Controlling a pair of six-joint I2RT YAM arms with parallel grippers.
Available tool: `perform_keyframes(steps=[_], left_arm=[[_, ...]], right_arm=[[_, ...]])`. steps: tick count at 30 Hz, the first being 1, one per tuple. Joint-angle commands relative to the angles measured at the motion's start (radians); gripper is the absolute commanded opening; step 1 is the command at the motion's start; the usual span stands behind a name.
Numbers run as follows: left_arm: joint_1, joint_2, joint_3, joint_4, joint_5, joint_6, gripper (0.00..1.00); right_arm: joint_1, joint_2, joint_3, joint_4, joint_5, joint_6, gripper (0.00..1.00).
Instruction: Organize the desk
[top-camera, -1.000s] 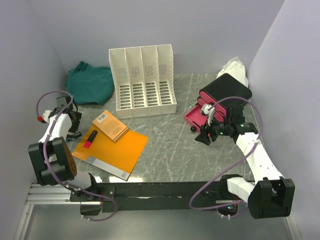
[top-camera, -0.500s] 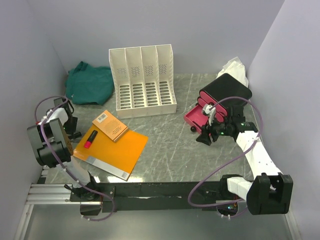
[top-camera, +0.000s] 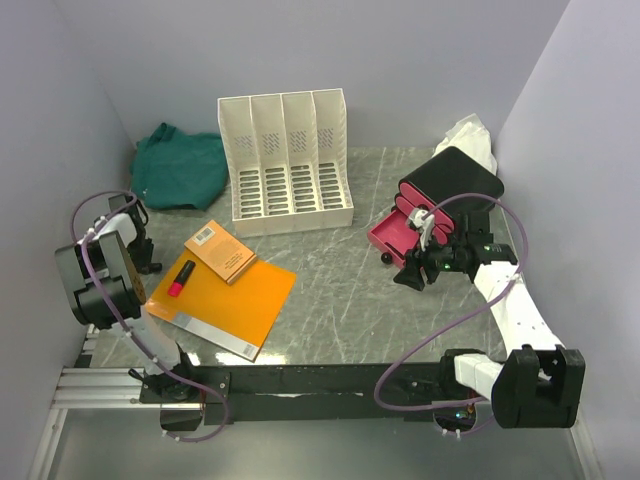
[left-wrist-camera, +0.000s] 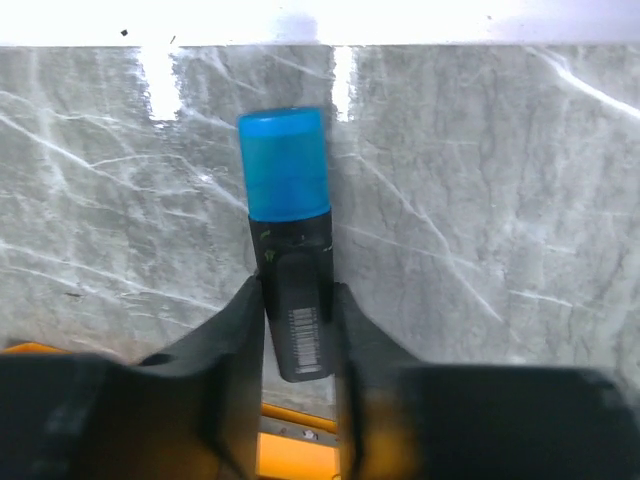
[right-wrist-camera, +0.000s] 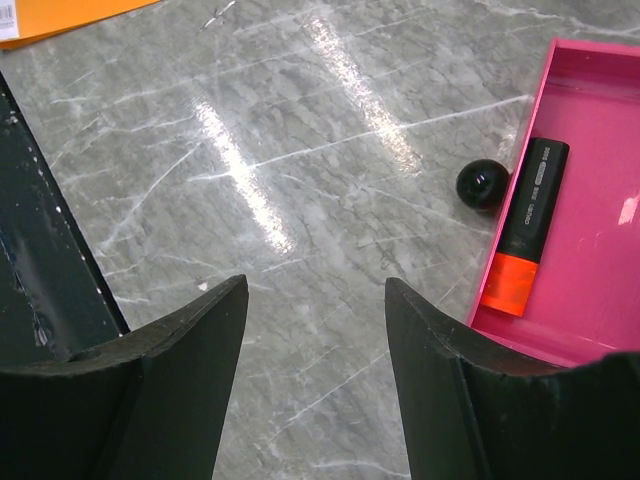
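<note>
By the left edge of the desk (left-wrist-camera: 480, 200), the left gripper (left-wrist-camera: 296, 300) pinches a blue-capped highlighter (left-wrist-camera: 285, 165) mid-barrel, a sound hold on what looks like light, stiff, slick plastic, while the right gripper (right-wrist-camera: 315, 285) hangs with jaws apart.

No word, brand or number can be read in any view. The blue marker (left-wrist-camera: 290, 250) has a small white barcode sticker (left-wrist-camera: 303, 338) on its black barrel; the bars show, but nothing on it is legible. The orange marker (right-wrist-camera: 528, 225), lying in the pink drawer (right-wrist-camera: 600, 300), has a line of pale print running along its black barrel, too small to read. From above, the notebook (top-camera: 222, 250) has a white label (top-camera: 204, 236) at its far corner, and its dark marks blur together. In the right wrist view, a white tag (right-wrist-camera: 7, 12) with dark marks sits on a corner of the orange folder (right-wrist-camera: 90, 12); it is cut off by the picture's edge and unreadable.
</note>
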Motion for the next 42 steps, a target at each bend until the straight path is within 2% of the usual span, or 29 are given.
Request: perform_keyframes(steps=[1,8,12,17,20,23,25,26,33,37,39,42], left_arm=[[0.001,-0.023,-0.081,0.064,0.059,0.012,0.19],[0.001,-0.26,-0.177,0.144,0.16,0.147,0.09],[-0.001,-0.412,-0.235,0.176,0.281,0.228,0.01],[-0.022,-0.609,-0.285,0.193,0.416,0.3,0.01],[-0.056,-0.67,-0.305,0.225,0.541,0.34,0.01],[-0.155,-0.712,-0.327,0.291,0.656,0.359,0.01],[-0.26,-0.735,-0.35,0.361,0.698,0.368,0.01],[-0.324,-0.759,-0.364,0.387,0.767,0.372,0.01],[-0.545,-0.882,-0.462,0.568,0.963,0.389,0.01],[-0.674,-0.925,-0.515,0.711,0.995,0.343,0.01],[-0.764,-0.933,-0.545,0.809,0.972,0.319,0.01],[-0.901,-0.907,-0.545,0.901,0.884,0.291,0.01]], right_arm=[[-0.011,-0.032,0.004,-0.012,-0.046,-0.015,0.65],[-0.013,-0.064,0.006,-0.02,-0.061,-0.018,0.65],[-0.014,-0.077,0.01,-0.026,-0.073,-0.02,0.65],[-0.013,-0.103,0.012,-0.026,-0.085,-0.018,0.65],[-0.013,-0.114,0.013,-0.03,-0.095,-0.021,0.65],[-0.014,-0.12,0.015,-0.032,-0.101,-0.021,0.65],[-0.013,-0.121,0.015,-0.039,-0.107,-0.027,0.65],[-0.013,-0.123,0.016,-0.041,-0.108,-0.029,0.65],[-0.011,-0.092,0.071,-0.104,-0.112,-0.047,0.65],[0.007,-0.045,0.188,-0.179,-0.101,-0.017,0.65],[0.017,-0.029,0.232,-0.193,-0.104,0.017,0.65],[0.087,-0.009,0.308,-0.147,-0.115,0.163,0.65]])
